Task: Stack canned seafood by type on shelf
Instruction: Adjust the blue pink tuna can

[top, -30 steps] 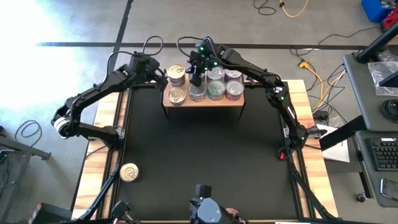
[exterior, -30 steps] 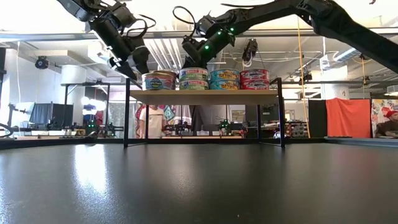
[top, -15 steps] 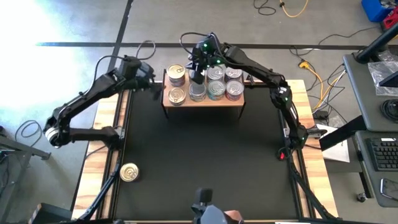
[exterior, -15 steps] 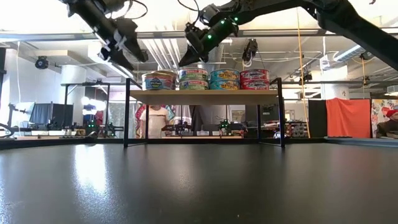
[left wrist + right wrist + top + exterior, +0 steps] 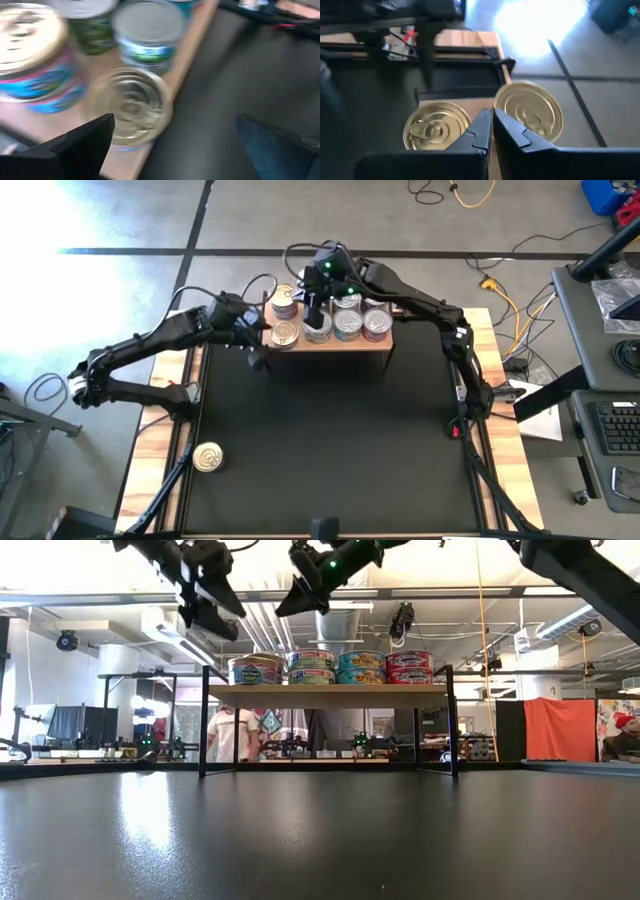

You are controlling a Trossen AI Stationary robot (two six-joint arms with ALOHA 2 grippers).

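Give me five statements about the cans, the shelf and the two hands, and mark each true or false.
1. One can lies alone on the black table, away from the shelf. True.
2. The right hand is wide open. False: its fingers are shut together, holding nothing.
3. The left hand is open. True.
4. The shelf is bare. False: several cans stand on it, some stacked two high.
5. The left hand grips a gold-lidded can. False: it hovers empty by the shelf's left end, above the gold-lidded can.
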